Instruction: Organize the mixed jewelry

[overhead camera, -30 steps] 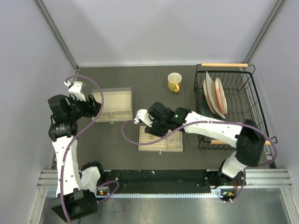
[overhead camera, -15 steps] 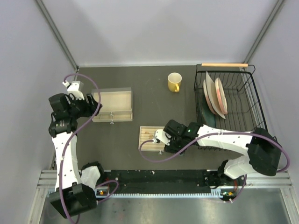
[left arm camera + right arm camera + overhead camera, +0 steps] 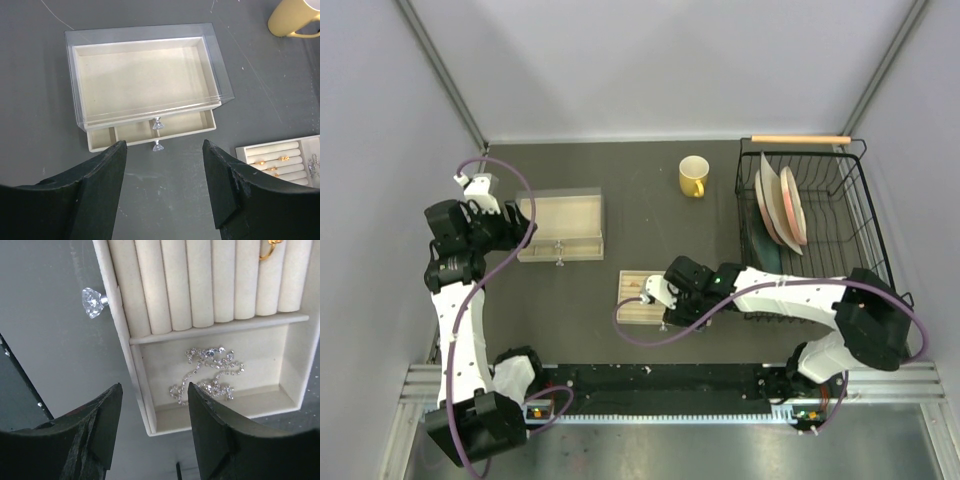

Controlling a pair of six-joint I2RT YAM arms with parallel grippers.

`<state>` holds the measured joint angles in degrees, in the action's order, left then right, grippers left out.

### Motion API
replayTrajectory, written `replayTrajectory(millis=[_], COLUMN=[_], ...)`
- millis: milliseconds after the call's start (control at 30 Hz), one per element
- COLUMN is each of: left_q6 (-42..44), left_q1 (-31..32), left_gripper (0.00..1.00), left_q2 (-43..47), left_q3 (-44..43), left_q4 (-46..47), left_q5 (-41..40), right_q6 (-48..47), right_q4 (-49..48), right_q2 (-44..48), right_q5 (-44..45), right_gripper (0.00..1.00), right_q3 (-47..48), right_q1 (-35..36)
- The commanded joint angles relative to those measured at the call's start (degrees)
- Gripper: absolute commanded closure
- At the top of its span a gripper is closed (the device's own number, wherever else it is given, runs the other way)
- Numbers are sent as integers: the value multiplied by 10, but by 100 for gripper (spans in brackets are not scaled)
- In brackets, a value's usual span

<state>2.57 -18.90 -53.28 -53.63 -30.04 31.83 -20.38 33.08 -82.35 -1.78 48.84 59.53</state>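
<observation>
Loosely tangled glittery chain (image 3: 207, 372), cream tray (image 3: 141, 385)

A dark grey matte counter (image 3: 620, 170) sits boxed in by plain pale lilac-grey walls (image 3: 650, 70) on three sides, slim metal struts (image 3: 440, 70) running down the back corners, a ribbed aluminium rail (image 3: 890, 385) along its near edge, under soft even light.

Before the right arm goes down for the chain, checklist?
1. Grip: right gripper open, empty: ok.
2. Aim: chain offset from the gap's middle in the wrist view: not ok.
3. Room: chain lies mid-compartment in the tray: ok.
4. Height above chain: cannot tell.
5. Other arm: left gripper open, clear of the box: ok.
6. Goal: lower drawer barely out: not ok.
</observation>
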Motion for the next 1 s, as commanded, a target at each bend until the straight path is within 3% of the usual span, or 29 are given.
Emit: replayTrajectory(millis=[0, 800, 933, 967], left_q6=[12, 15, 11, 12], left_q1=[-6, -18, -24, -25], left_gripper=[32, 33, 33, 33], left_q2=[-1, -29, -36, -38], left_q3=[2, 17, 17, 16], left_q4=[24, 57, 66, 67], left_q5=[-4, 9, 9, 9], right_q6=[7, 23, 25, 25], right_q4=[-29, -61, -63, -63], right_q2=[-20, -109, -127, -130], right_q5=[-6, 39, 50, 52], right_gripper=[44, 47, 52, 57], right_q3=[26, 54, 61, 63], right_q1=[3, 27, 34, 37])
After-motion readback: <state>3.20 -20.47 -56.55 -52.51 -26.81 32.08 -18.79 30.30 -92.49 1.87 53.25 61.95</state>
